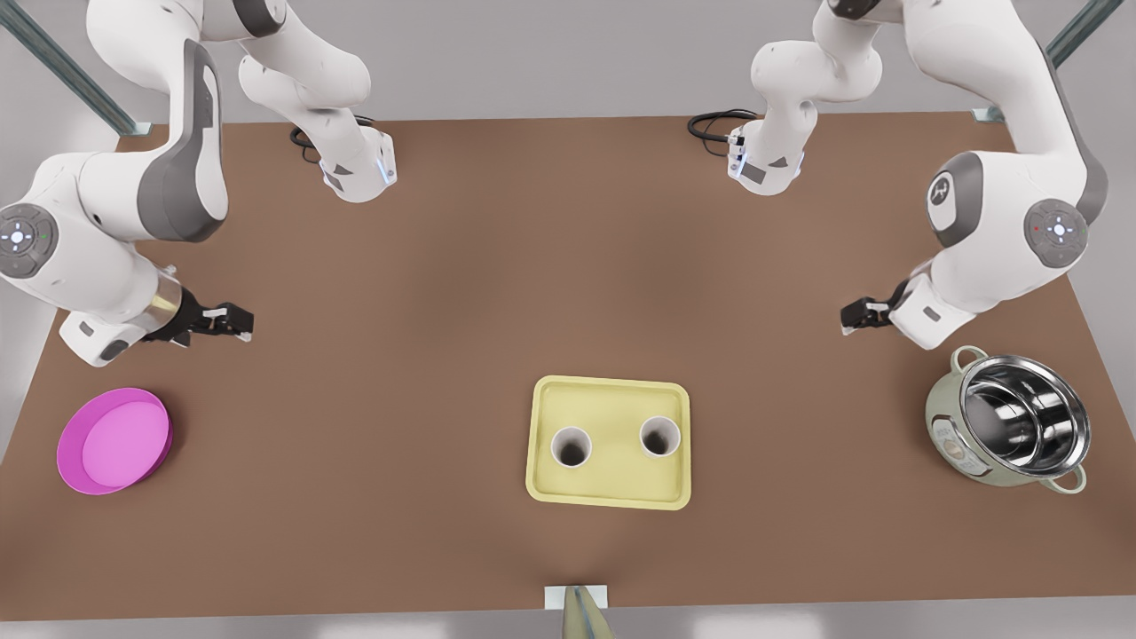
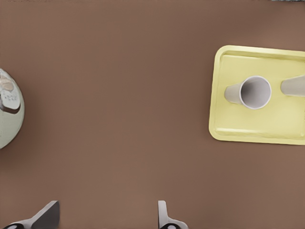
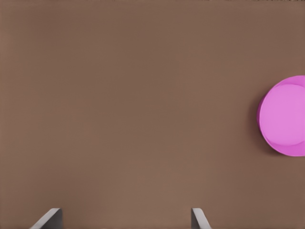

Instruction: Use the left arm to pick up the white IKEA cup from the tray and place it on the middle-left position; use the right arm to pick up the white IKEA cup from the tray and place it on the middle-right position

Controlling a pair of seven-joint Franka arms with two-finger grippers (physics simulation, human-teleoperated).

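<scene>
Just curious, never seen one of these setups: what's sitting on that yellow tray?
Two white cups stand upright, side by side and apart, on the tray. Their insides look dark and shadowed; the tray floor beneath them is covered.

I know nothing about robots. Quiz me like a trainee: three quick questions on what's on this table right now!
1. True or false: both white cups stand upright inside the yellow tray.
2. Multiple choice: the left gripper, at the front view's right, holds A) a cup, B) the tray, C) nothing.
3. Fill in: the right gripper, fingers open, hangs not far from the round ____ dish.

Key: 1 true; 2 C; 3 pink.
</scene>
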